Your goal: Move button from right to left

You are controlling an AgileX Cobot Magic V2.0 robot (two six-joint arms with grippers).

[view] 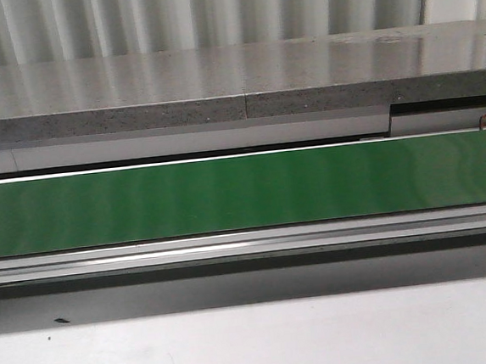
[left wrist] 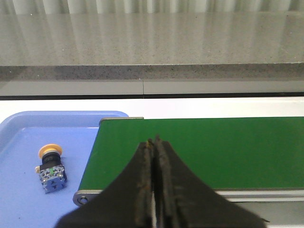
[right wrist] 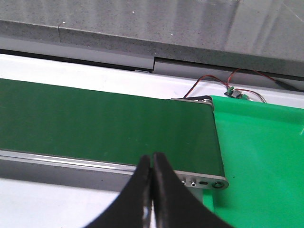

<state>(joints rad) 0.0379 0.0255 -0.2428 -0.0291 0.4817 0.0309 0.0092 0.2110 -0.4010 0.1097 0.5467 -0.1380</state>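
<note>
Both the left gripper [left wrist: 154,142] and right gripper [right wrist: 151,159] are pinched closed on nothing; the button [left wrist: 50,167] lies at nine o'clock in the blue tray [left wrist: 19,137], so leave it alone

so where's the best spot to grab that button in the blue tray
Grip the boxy blue-grey contact block of the button, not the round yellow cap. The button lies on its side in the blue tray, so the block's flat opposite faces give better purchase than the rounded cap. Probably come from above with the left pincer, now shut, opened across the block.
</note>
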